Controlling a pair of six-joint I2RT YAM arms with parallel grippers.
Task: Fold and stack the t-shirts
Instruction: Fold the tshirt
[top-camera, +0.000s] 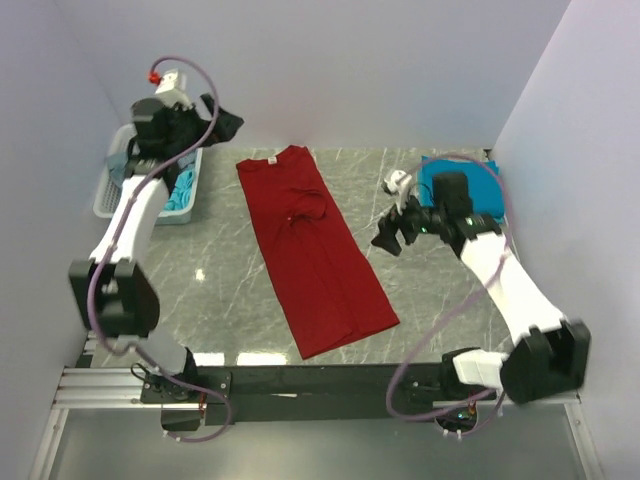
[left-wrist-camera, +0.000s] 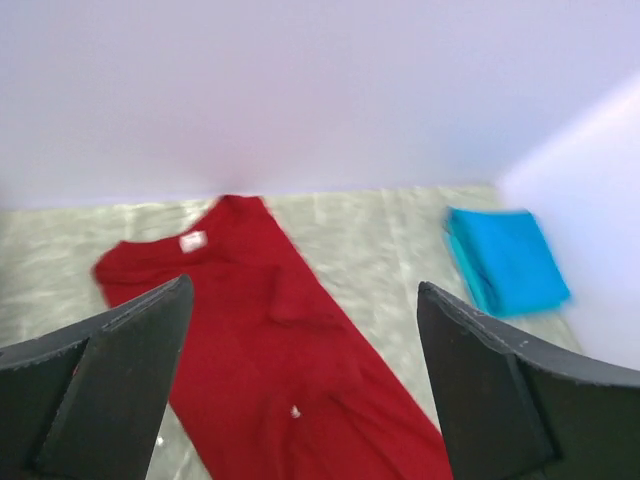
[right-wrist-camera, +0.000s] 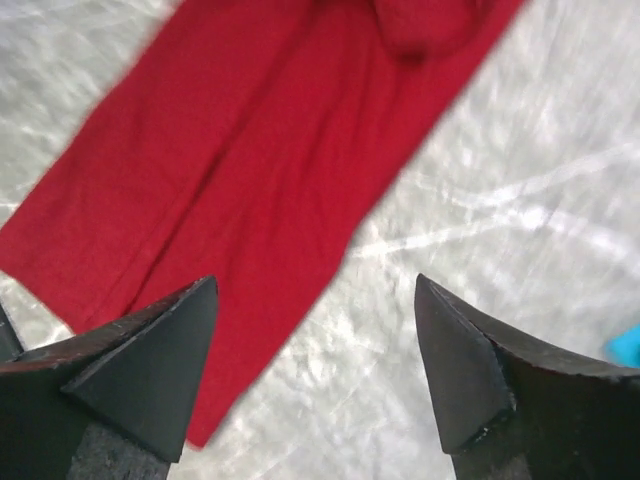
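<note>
A dark red t-shirt (top-camera: 312, 250) lies on the marble table as a long narrow strip, collar at the back, running diagonally toward the front. It also shows in the left wrist view (left-wrist-camera: 270, 350) and the right wrist view (right-wrist-camera: 250, 150). A teal-blue t-shirt (top-camera: 478, 190) sits folded at the back right, partly behind my right arm, and the left wrist view shows it too (left-wrist-camera: 505, 262). My left gripper (top-camera: 222, 122) hangs open and empty high over the back left, above the basket. My right gripper (top-camera: 388, 238) is open and empty just right of the red strip's edge.
A white mesh basket (top-camera: 110, 195) holding turquoise cloth (top-camera: 183, 190) stands at the back left under my left arm. Walls close in the table at the back, left and right. Bare marble (top-camera: 430, 290) lies right of the red shirt.
</note>
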